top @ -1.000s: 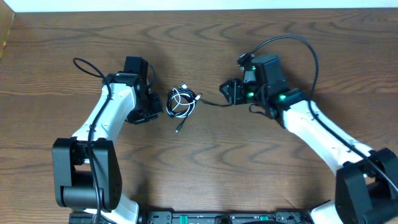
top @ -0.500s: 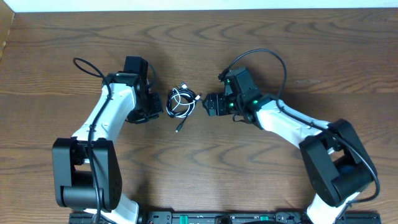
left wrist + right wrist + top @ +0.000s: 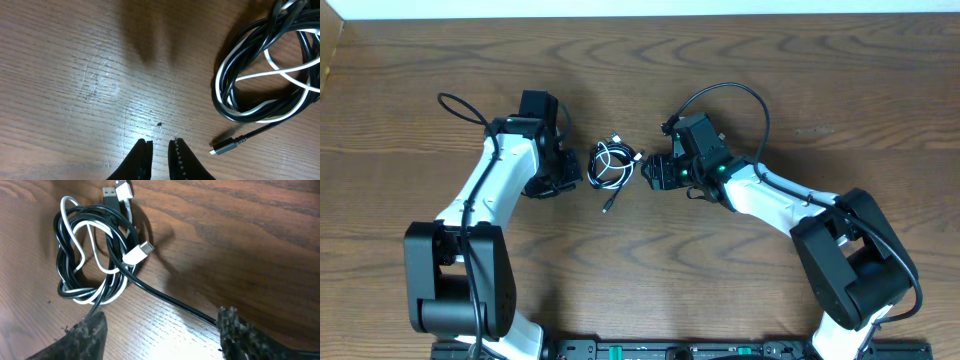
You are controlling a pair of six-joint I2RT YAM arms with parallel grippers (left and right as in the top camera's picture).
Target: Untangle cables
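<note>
The black and white cables lie coiled together in one bundle on the table, between my two grippers. A black plug end trails out toward the front. In the left wrist view the bundle is at the upper right and the black plug lies just right of my left gripper, which is nearly shut and empty. My left gripper sits left of the bundle. My right gripper is wide open just right of it. In the right wrist view a black strand runs from the bundle past a white plug to the right finger.
The wooden table extends all round the bundle. Thick black robot wires loop above the right arm and beside the left arm. Two more plug ends lie at the bundle's far side.
My right gripper has moved left along the black strand, close up to the bundle. The left arm and the bundle have not moved.
</note>
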